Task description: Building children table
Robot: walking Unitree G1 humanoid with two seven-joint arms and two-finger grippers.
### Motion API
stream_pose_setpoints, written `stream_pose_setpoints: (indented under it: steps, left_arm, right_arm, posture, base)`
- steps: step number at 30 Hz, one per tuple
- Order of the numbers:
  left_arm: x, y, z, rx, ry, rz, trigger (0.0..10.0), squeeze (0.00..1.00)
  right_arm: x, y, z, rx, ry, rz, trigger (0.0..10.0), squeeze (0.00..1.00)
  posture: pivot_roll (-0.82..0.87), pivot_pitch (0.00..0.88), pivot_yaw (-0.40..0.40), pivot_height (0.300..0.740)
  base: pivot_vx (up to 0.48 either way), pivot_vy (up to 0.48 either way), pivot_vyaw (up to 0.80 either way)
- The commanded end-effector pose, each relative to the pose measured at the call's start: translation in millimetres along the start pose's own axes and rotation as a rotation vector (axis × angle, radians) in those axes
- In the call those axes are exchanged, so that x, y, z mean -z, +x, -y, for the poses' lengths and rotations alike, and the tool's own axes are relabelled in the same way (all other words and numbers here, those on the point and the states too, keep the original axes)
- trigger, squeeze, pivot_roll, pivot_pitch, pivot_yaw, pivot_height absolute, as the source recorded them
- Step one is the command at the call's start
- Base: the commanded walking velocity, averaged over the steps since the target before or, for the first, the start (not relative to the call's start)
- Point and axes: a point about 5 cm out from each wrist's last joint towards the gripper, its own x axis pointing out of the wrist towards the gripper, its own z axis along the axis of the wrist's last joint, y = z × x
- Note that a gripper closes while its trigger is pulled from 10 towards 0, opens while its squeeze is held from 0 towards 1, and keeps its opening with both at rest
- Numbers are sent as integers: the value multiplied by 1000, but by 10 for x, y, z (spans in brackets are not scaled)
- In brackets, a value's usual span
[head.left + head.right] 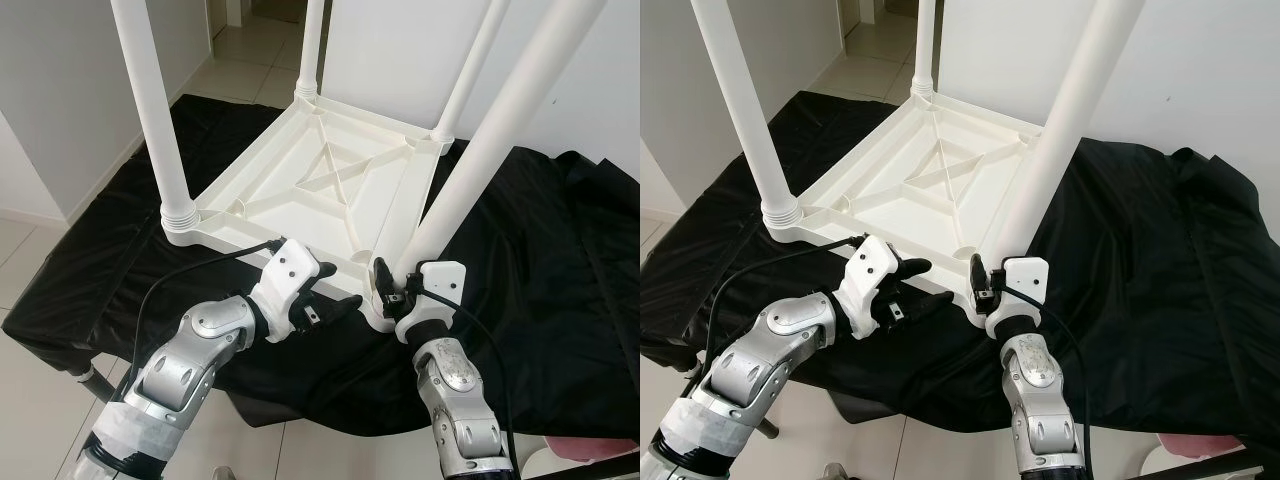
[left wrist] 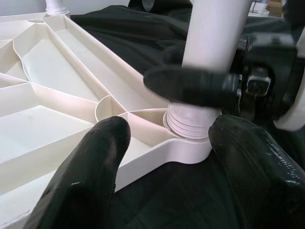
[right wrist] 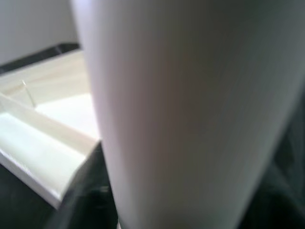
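Right gripper [image 1: 392,285] fingers clamp the near table leg [image 1: 470,170], seating it; left gripper [image 1: 335,290] fingers open beside tabletop [image 1: 300,190].

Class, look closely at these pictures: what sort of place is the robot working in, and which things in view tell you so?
Probably a room in a home: pale floor tiles, plain white walls, and an upturned white table being put together on a black cloth.

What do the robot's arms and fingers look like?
Both arms are shiny silver metal with round joints. Each wrist is white, with black cables running along it. The left gripper and right gripper have long black fingers. The left arm has white tape near its top.
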Motion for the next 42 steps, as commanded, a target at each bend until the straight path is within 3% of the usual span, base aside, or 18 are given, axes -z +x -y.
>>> stream_pose_setpoints:
  steps: [1, 20, 21, 42]
  left_arm:
    - [18, 18, 39, 49, 8, -10, 10000, 0]
    - [18, 22, 37, 49, 9, -9, 10000, 0]
    - [18, 21, 35, 49, 9, -9, 10000, 0]
    - [26, 9, 46, 48, 9, -13, 10000, 0]
  right_arm:
    - [74, -28, 33, 16, 0, -41, 10000, 1000]
    - [38, 8, 58, -28, -10, -31, 10000, 980]
    - [35, 11, 52, -34, -13, -29, 10000, 0]
    - [11, 3, 55, -56, -6, -15, 10000, 0]
  posture:
    - [-15, 34, -81, 740]
    - [-16, 32, -83, 740]
    - [-15, 32, -81, 740]
    - [-14, 40, -82, 740]
  base:
    - [0, 0, 0]
    - [0, 0, 0]
    - [0, 0, 0]
    - [0, 0, 0]
